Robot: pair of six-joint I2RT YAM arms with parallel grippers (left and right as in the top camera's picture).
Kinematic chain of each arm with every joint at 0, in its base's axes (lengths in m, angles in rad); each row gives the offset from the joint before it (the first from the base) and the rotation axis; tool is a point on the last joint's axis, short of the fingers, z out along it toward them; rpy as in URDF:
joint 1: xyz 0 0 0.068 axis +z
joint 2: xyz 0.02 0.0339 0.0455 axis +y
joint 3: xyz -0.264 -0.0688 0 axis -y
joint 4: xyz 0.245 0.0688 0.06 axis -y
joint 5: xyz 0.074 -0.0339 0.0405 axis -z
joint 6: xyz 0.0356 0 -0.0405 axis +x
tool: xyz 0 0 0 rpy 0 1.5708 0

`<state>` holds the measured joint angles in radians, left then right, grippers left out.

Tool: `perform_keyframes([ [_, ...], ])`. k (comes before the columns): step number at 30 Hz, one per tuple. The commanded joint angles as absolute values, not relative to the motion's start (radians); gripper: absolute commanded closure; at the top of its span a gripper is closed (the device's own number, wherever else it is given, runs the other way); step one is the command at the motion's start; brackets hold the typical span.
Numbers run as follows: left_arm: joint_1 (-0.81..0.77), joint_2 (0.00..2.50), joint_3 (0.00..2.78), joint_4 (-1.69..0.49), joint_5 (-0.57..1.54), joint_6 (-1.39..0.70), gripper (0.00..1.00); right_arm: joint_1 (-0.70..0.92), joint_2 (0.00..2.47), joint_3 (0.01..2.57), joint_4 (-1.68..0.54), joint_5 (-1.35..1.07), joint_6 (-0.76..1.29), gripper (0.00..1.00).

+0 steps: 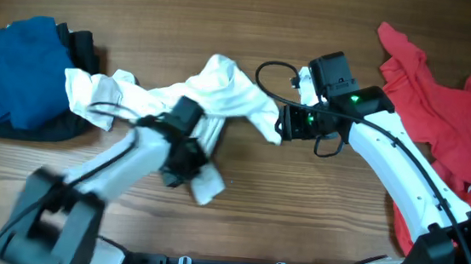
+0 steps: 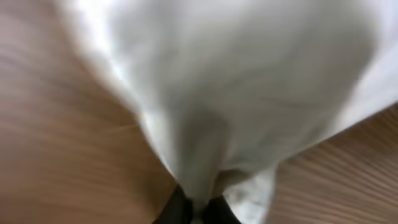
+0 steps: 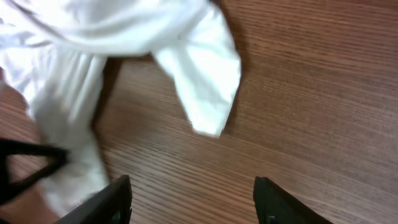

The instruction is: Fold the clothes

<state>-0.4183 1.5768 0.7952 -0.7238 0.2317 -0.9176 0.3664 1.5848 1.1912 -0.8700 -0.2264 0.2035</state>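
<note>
At the left end effector [image 2: 196, 213]: pressed together, pinching a bunched fold of the white T-shirt [image 1: 222, 88], with cloth fanning out wide ahead of the fingertips and filling most of the left wrist view. Too blurred there for any detail of the fabric.

From overhead, a crumpled white band strung across the tabletop [image 1: 228, 20] between the two end effectors, with one loose corner lying just beside the left one on its near side.

At the right end effector [image 3: 193, 190]: spread, holding nothing, only bare wood between the fingers [image 3: 115, 202]. Ahead of it and apart from it, a sleeve-like flap of the same shirt lying flat. Farther ahead, toward the left of the right wrist view, more white cloth heaped.

Behind the right end effector, alongside its arm, a red garment [image 1: 442, 116] spread loosely.

Well beyond the left end effector, at the far end of the white band, a blue garment [image 1: 18, 70] with a black garment [image 1: 39, 130] showing at its edges, and the shirt's end touching that pile.
</note>
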Motion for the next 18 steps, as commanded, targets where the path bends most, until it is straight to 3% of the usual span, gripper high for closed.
perform_keyframes([
  [1, -0.317, 1.372, 0.788, -0.846, 0.068, -0.874, 0.96, 0.376, 1.656, 1.169, -0.855, -0.210, 0.166, 0.46],
  [7, -0.222, 1.145, 0.788, -0.901, 0.002, -0.844, 0.96, 0.432, 1.769, 1.169, -0.817, -0.227, 0.105, 0.45],
  [18, -0.220, 1.100, 0.787, -0.915, 0.002, -0.844, 0.96, 0.574, 1.900, 1.169, -0.679, -0.267, 0.108, 0.27],
])
